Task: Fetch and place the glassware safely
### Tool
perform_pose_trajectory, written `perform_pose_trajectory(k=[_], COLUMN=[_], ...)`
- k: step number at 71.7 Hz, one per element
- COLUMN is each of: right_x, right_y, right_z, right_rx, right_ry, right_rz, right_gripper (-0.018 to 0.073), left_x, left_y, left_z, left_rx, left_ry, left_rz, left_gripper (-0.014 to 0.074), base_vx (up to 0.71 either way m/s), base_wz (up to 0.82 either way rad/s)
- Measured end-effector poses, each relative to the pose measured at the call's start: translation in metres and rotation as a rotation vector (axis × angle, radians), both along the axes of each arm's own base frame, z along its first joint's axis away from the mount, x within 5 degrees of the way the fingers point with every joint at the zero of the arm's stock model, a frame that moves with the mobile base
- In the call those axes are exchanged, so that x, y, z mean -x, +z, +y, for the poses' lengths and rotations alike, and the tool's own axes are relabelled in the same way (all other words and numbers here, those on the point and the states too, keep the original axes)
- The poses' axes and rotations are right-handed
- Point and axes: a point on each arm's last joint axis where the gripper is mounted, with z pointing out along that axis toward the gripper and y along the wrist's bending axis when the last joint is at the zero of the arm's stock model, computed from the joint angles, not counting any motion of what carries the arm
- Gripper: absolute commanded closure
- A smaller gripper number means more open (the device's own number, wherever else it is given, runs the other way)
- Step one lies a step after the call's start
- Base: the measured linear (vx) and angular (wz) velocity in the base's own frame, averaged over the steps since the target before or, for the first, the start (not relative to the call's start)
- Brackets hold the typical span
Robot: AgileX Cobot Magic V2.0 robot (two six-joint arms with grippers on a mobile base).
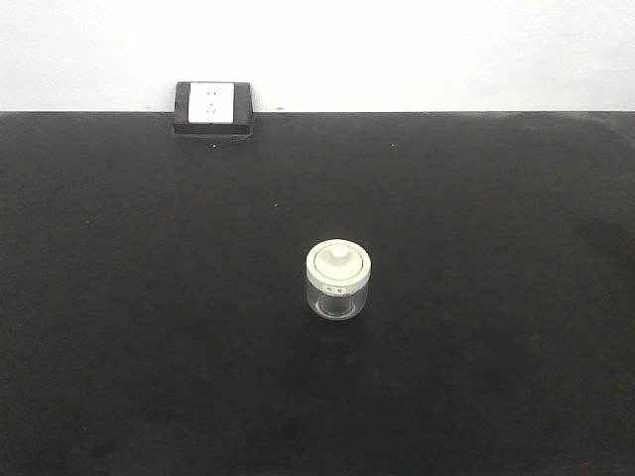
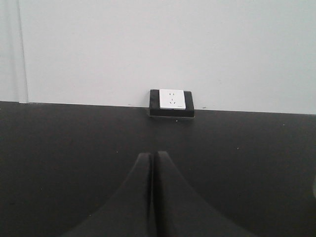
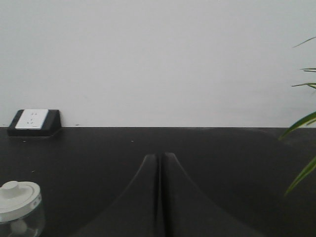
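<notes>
The glassware (image 1: 338, 281) is a small squat clear jar with a round off-white lid, a knob and a small label. It stands upright near the middle of the black table (image 1: 149, 297). The right wrist view catches the jar (image 3: 19, 207) at its bottom left corner, well left of my right gripper (image 3: 159, 156), which is shut with nothing held. My left gripper (image 2: 152, 154) is also shut and empty, and only a sliver of the jar shows at the right edge of its view. Neither gripper appears in the front view.
A white socket in a black housing (image 1: 212, 107) sits at the table's back edge against the white wall. It also shows ahead of the left gripper as the socket (image 2: 172, 101). Green plant leaves (image 3: 302, 123) hang in at the right.
</notes>
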Motion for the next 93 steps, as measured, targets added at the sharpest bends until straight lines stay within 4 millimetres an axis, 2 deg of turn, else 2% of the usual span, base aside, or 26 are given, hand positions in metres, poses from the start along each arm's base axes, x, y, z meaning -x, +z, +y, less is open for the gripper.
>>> perform_pose_trajectory(k=[18,32,52,72,93], right_x=[0.0,0.003,0.011,0.015,0.015], right_y=[-0.01,-0.017,-0.016,-0.057,-0.06], right_z=[-0.013,-0.01,-0.004,-0.002,-0.002], right_rx=[-0.08,0.008,0.107,0.06,0.023], right_ry=[-0.139,-0.115,-0.043,-0.031,-0.029], right_rz=[0.11,0.18,0.095,0.007,0.017], right_gripper=[0.0567,0.0567,0.0567,0.0567,0.0567], left_x=[0.0,0.0,0.0,0.0,0.0], left_y=[0.0,0.0,0.0,0.0,0.0], left_z=[0.0,0.0,0.0,0.0,0.0], left_rx=[0.0,0.001,0.001,0.001,0.001], left_ry=[0.0,0.001,0.001,0.001,0.001], left_rz=[0.0,0.0,0.0,0.001,0.004], left_gripper=[0.0603,0.0603,0.0603,0.0603,0.0603], base_vx=[0.0,0.0,0.0,0.0,0.0], base_wz=[0.0,0.0,0.0,0.0,0.0])
